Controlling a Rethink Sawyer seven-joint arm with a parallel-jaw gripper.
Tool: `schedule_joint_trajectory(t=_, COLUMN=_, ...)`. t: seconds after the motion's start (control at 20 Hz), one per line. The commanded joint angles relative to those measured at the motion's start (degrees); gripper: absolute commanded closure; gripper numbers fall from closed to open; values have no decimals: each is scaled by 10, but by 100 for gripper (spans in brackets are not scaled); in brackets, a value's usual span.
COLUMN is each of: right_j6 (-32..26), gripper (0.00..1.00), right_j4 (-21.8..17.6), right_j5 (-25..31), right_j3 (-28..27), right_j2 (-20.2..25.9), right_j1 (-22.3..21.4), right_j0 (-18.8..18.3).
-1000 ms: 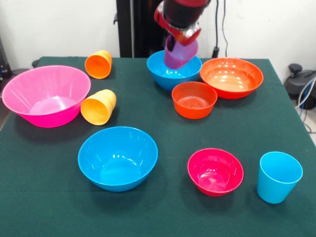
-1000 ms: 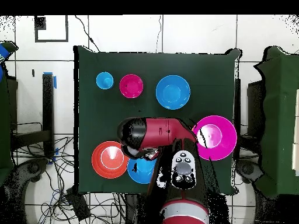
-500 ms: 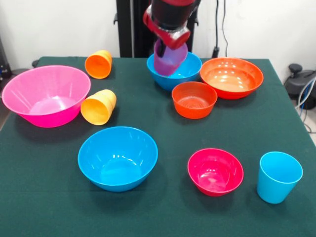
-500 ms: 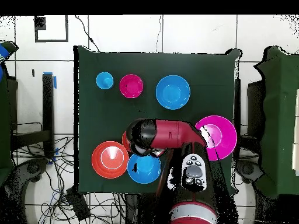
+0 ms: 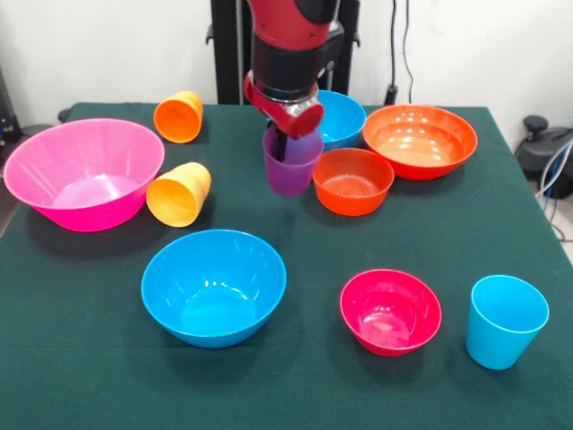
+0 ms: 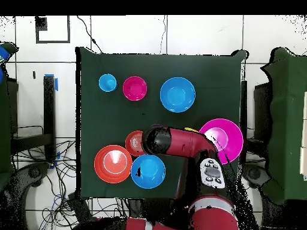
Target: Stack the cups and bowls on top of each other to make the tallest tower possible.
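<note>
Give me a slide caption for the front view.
Sawyer's claw holds the purple cup upright beside the small orange bowl, among scattered bowls and cups on the green table.

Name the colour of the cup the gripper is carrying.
Translucent purple cup, held by the gripper; clearest in the front view.

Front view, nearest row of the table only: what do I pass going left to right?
Blue bowl → magenta bowl → light blue cup, which stands upright.
</note>
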Motion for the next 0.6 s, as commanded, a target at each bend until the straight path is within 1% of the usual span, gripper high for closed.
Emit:
schedule_joint_trajectory(t=0.05, right_j6=96, gripper=100, right_j4=54, right_j5=-26, right_j3=65, right_j2=61, right_j1=27, right_j0=23)
schedule_joint_trajectory(t=0.15, right_j6=108, gripper=100, right_j4=73, right_j5=-13, right_j3=74, right_j2=49, right_j1=22, right_j0=33)
schedule_joint_trajectory(t=0.25, right_j6=112, gripper=100, right_j4=81, right_j5=10, right_j3=73, right_j2=26, right_j1=15, right_j0=49)
schedule_joint_trajectory(t=0.45, right_j6=124, gripper=100, right_j4=103, right_j5=69, right_j3=80, right_j2=-15, right_j1=-6, right_j0=77)
schedule_joint_trajectory(t=0.6, right_j6=119, gripper=100, right_j4=112, right_j5=95, right_j3=82, right_j2=-33, right_j1=-19, right_j0=90)
